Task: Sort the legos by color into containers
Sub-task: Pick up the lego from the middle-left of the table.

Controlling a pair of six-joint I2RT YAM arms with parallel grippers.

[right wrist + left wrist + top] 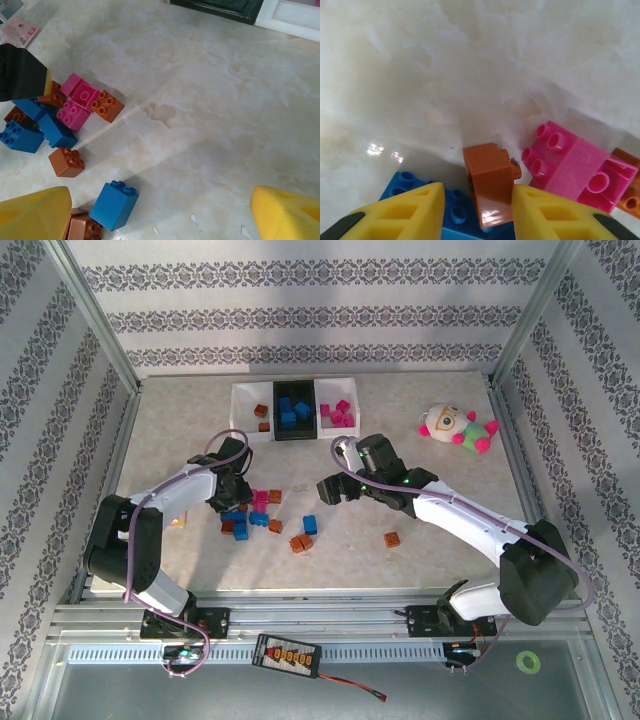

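Legos [255,510] lie mostly in a loose heap on the table [440,490], left of centre and closer to its near edge. A few sit apart toward the middle. Against the far edge stand three containers in a row. The left white bin [245,400] holds orange-brown bricks, the black bin [296,437] holds blue ones, and the right white bin [328,388] holds pink ones.

The left gripper [237,506] is down in the heap. In its wrist view, an orange-brown brick [490,185] stands tilted between the two yellow fingers [405,212]. It is propped on a blue brick [405,182], with a pink brick [570,170] just beside it. Its longer side runs along the fingers, pointing away from the wrist. The jaws stand close together. The finger on the pink side touches the brick, but a sliver of blue shows on the other side, so a firm grip cannot be confirmed.

The right gripper [335,490] hovers just right of the heap, spread wide and holding nothing.

The left arm is clearly nearer this brick. The matching left white bin lies toward the far edge, slightly right of the left gripper, so the coming move is likely a lift and a forward reach.
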